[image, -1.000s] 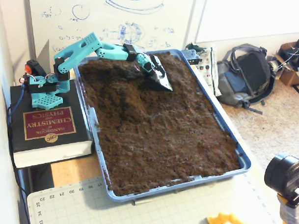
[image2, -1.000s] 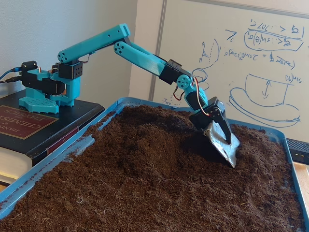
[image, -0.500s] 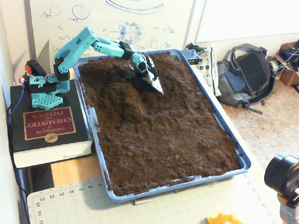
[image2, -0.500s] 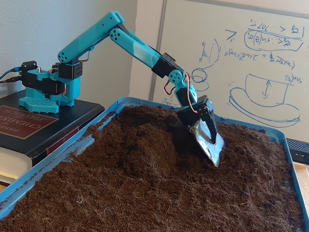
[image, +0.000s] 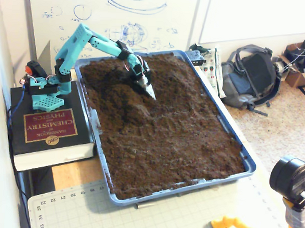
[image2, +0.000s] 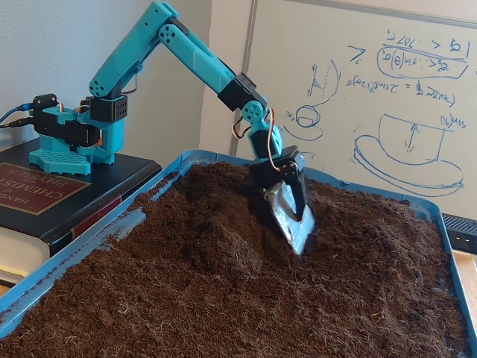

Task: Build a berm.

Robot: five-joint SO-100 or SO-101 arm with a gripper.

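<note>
We judged the berm (image2: 223,224) loose and crumbly, best pushed from its slope beside the scoop-shaped gripper (image2: 292,218), whose opening we could not tell.

Colour: the arm (image2: 186,52) is turquoise printed plastic, in both fixed views.
Links: boxy, rounded segments; the long links show rows of small round holes along their sides.
Base: a turquoise block (image2: 63,138) with a honeycomb-patterned foot plate; a black motor housing with an orange part sits behind it (image: 33,68).
Motors: black servo blocks sit at the joints (image2: 238,89).
Cables: thin red and white wires loop beside the wrist joint (image2: 242,128); blue and dark leads run from the base to the left in a fixed view (image2: 11,115).
Hand: black mount carrying a flat, pointed silvery metal blade (image2: 292,218), dusted with dark crumbs.
</note>
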